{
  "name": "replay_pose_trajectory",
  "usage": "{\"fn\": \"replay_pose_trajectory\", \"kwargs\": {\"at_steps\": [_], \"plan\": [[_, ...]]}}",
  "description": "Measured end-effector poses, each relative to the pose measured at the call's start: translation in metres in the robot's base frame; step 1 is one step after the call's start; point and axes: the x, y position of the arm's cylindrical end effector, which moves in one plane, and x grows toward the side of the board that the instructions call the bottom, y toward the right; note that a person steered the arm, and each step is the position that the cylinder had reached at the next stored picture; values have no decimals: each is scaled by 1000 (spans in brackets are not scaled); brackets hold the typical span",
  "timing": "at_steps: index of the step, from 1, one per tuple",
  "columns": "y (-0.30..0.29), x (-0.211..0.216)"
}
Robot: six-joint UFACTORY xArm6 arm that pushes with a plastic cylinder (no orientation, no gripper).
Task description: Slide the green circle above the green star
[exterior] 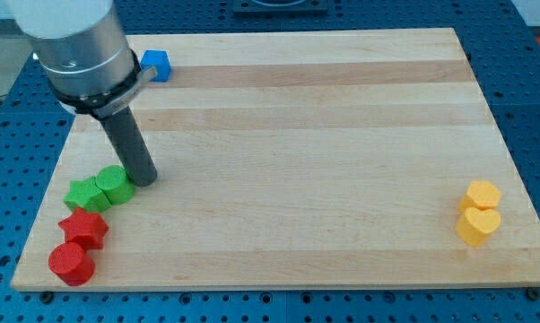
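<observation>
The green circle [115, 185] lies near the board's left edge, touching the green star [85, 195] on the star's right and slightly higher in the view. My tip [144, 180] rests on the board right beside the green circle, at its right side, touching or nearly touching it. The rod rises from there toward the view's top left.
A red star [84, 228] lies just below the green star, and a red circle [71, 263] below that near the board's bottom-left corner. A blue cube [156, 64] sits at the top left edge. A yellow hexagon [481, 194] and yellow heart [477, 226] lie at the right.
</observation>
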Motion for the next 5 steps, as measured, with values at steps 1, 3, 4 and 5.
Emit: {"fn": "replay_pose_trajectory", "kwargs": {"at_steps": [1,3,4,5], "plan": [[16,-19],[37,54],[11,51],[7,49]]}}
